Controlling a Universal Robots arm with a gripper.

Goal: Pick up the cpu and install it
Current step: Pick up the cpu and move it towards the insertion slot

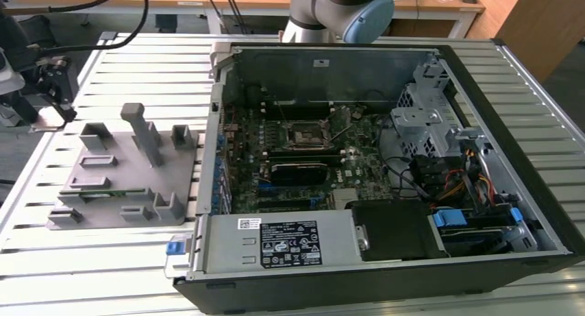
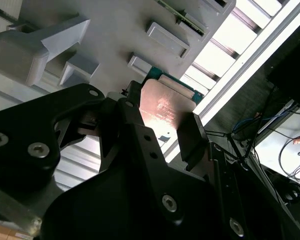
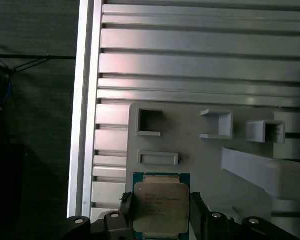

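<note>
The cpu (image 3: 161, 206), a small square chip with a silver-grey metal top and green edges, sits between my gripper's (image 3: 161, 212) two black fingers (image 3: 125, 206), which are shut on its sides. In the second wrist view the cpu (image 2: 166, 104) shows a shiny face above the gripper (image 2: 162, 122). Behind it lies the grey plastic fixture (image 3: 190, 145), and the chip is held over that fixture's edge. In the exterior view the gripper (image 1: 57, 100) hangs at the far left, above the fixture (image 1: 128, 192). The dark socket frame (image 1: 303, 132) sits on the motherboard inside the open case.
The open computer case (image 1: 512, 213) fills the exterior view's right, with drive cage (image 1: 425, 114), cables and power supply (image 1: 274, 242) inside. A thin green memory stick (image 1: 103, 191) lies on the fixture. Everything rests on a slatted aluminium table (image 1: 109, 261). The arm's base (image 1: 338, 14) stands behind the case.
</note>
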